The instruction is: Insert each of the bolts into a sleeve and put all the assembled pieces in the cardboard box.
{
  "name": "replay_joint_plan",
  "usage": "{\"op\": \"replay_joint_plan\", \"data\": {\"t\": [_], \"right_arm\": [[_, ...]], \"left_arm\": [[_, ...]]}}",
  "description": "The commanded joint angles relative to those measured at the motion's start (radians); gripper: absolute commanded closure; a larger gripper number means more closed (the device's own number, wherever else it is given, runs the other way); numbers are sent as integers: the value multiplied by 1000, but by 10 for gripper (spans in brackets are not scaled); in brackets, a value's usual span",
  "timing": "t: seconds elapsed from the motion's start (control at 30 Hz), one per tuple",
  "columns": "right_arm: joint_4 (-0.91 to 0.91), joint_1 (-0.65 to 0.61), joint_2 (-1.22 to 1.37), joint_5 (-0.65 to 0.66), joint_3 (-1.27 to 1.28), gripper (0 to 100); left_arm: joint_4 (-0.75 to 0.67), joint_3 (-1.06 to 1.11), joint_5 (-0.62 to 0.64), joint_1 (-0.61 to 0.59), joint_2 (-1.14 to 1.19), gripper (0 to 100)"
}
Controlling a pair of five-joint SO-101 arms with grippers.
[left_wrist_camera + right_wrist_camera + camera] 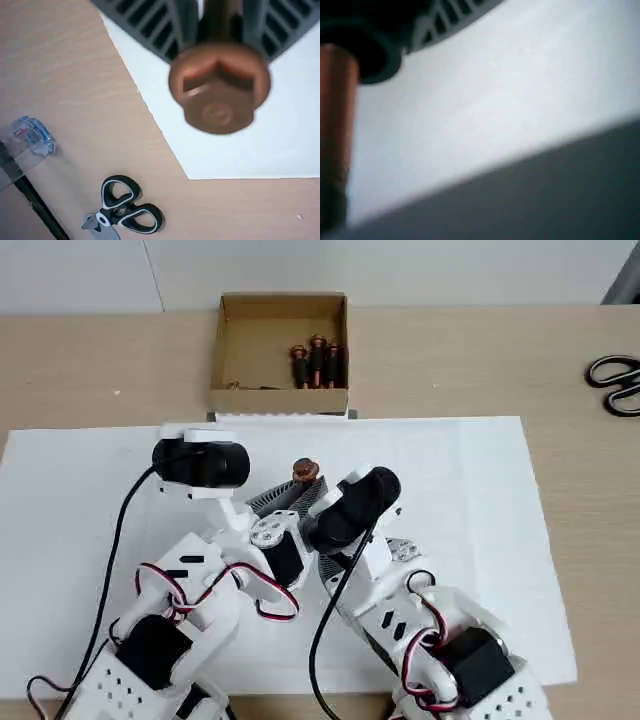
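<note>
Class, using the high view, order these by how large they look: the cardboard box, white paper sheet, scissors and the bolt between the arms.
1. white paper sheet
2. cardboard box
3. scissors, cut off at the edge
4. bolt

4 assembled pieces [316, 362], 1 cardboard box [232, 340], 1 bolt [306, 470], 1 pair of scissors [120, 210], 1 paper sheet [470, 500].

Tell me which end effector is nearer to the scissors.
Right, slightly. Both are at the bolt over the paper, far from the scissors; the right end effector is on the scissors' side of it, the left end effector on the other side.
</note>
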Motion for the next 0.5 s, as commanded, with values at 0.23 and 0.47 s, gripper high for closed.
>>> {"op": "replay_joint_plan", "data": {"t": [0.23, 0.47], "right_arm": [[-15, 4, -10, 9, -48, 995], [-15, 4, -18, 9, -40, 995]], "left_arm": [[6, -41, -9, 15, -6, 994], [37, -124, -11, 14, -5, 994]]}}
